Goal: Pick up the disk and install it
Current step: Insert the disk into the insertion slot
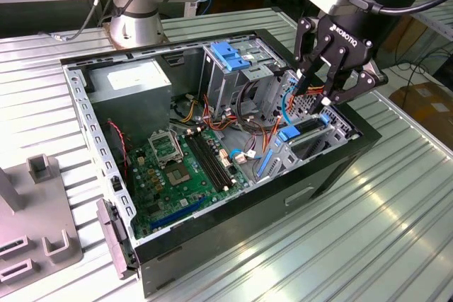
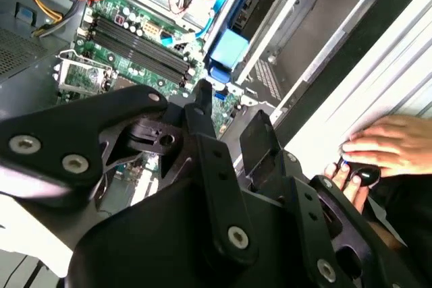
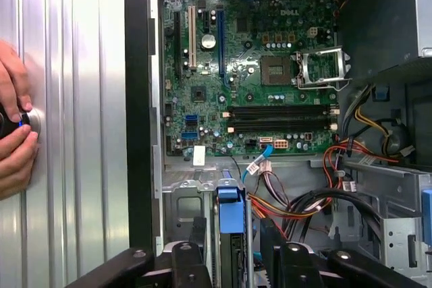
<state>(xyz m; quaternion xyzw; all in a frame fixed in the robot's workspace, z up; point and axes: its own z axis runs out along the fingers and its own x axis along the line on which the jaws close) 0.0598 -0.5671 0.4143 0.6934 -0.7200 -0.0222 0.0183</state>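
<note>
The table is shiny ribbed metal, the hand matt black

Motherboard in case on table, end effector above disk in case

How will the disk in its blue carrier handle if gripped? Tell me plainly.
Likely stiff: the disk stands on edge as a straight slab under the open gripper. Its smooth blue plastic carrier may be slick and flex slightly. Thin on edge, it could tip sideways outside the metal bay.
</note>
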